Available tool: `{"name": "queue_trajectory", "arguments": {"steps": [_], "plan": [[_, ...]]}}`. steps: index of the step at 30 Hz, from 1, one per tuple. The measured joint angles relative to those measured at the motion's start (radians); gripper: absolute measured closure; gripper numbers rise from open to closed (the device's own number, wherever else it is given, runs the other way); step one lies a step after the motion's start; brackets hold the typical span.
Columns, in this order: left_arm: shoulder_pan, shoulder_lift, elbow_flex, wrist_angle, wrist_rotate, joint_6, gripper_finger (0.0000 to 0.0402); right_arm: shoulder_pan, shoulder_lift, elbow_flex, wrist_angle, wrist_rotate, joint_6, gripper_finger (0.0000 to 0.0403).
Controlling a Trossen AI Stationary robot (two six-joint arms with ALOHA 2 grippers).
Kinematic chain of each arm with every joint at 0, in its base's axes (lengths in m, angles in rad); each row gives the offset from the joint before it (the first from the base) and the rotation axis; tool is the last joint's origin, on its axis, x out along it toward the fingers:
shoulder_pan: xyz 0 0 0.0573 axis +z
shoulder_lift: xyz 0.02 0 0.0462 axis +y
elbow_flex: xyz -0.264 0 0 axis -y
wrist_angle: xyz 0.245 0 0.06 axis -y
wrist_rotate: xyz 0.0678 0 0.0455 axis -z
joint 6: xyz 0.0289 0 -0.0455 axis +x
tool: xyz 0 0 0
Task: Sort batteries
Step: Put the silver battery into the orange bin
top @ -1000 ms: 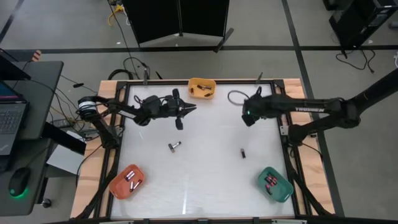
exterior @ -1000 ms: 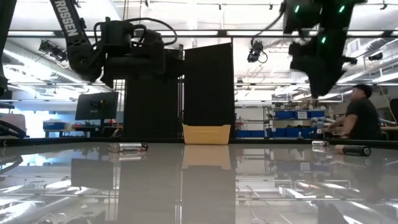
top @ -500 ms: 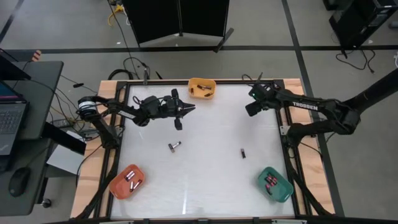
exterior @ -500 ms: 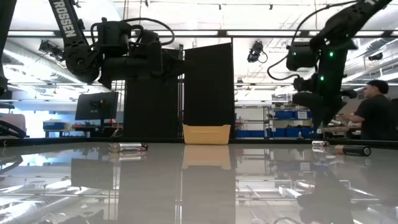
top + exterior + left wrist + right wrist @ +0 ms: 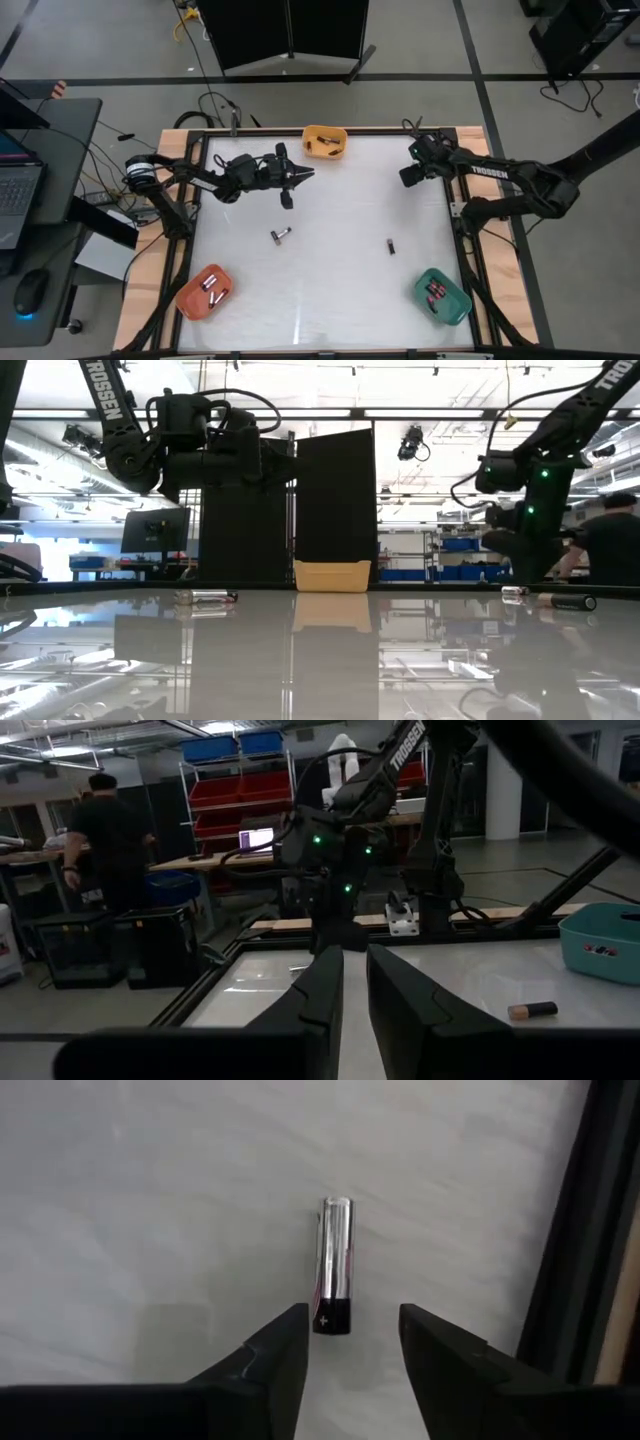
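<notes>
My right gripper (image 5: pixel 406 175) is open and low over the table's far right corner. In the right wrist view a silver battery (image 5: pixel 335 1260) with a dark end lies flat on the table. That dark end (image 5: pixel 332 1320) reaches in between the two fingertips (image 5: pixel 352 1328), with a gap on each side. The low view shows this battery (image 5: pixel 514 592) beside the lowered gripper (image 5: pixel 525 572). My left gripper (image 5: pixel 310 172) hovers above the far left part of the table, its fingers (image 5: pixel 355 965) close together and holding nothing. Three more batteries (image 5: pixel 281 235) (image 5: pixel 391 246) lie loose mid-table.
A yellow bin (image 5: pixel 324 141) stands at the far edge, an orange bin (image 5: pixel 207 290) near left and a green bin (image 5: pixel 441 296) near right, each with batteries in it. The table's dark frame rail (image 5: pixel 590 1230) runs close beside the right gripper. A person (image 5: pixel 610 550) stands beyond the table.
My right gripper has moved toward the table's far right corner and come down from high above the table to just over it. It now straddles one end of the battery lying there.
</notes>
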Motion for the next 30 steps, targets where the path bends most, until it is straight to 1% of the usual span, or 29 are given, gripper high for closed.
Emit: {"name": "queue_trajectory", "arguments": {"steps": [8, 10, 14, 17, 19, 22, 25, 27, 30], "plan": [[0.000, 0.000, 0.000, -0.014, 0.001, -0.004, 0.0346, -0.005, 0.000, 0.009, 0.008, -0.013, -0.033, 0.0237], [0.000, -0.003, 0.000, -0.045, 0.027, -0.028, 0.0347, -0.004, 0.000, 0.017, 0.002, -0.014, -0.047, 0.0236], [-0.002, -0.056, 0.000, -0.214, 0.112, -0.060, 0.0358, -0.004, 0.000, 0.021, -0.002, -0.020, -0.069, 0.0237], [-0.016, -0.125, 0.001, -0.352, 0.129, -0.056, 0.0372, -0.004, 0.000, 0.021, -0.004, -0.025, -0.072, 0.0237], [-0.031, -0.181, 0.016, -0.483, 0.129, -0.055, 0.0381, -0.004, 0.000, 0.021, -0.003, -0.032, -0.091, 0.0236], [-0.062, -0.259, 0.076, -0.759, 0.125, -0.041, 0.0388, -0.004, 0.000, 0.021, -0.002, -0.033, -0.119, 0.0237], [-0.114, -0.304, 0.154, -1.046, 0.053, -0.004, 0.0389, -0.004, 0.000, 0.021, -0.001, -0.037, -0.130, 0.0237], [-0.148, -0.315, 0.207, -1.217, 0.003, 0.000, 0.0389, -0.004, -0.001, 0.021, 0.002, -0.058, -0.135, 0.0236], [-0.191, -0.315, 0.283, -1.449, -0.028, -0.036, 0.0388, 0.006, -0.003, 0.021, 0.009, -0.098, -0.166, 0.0236]]}}
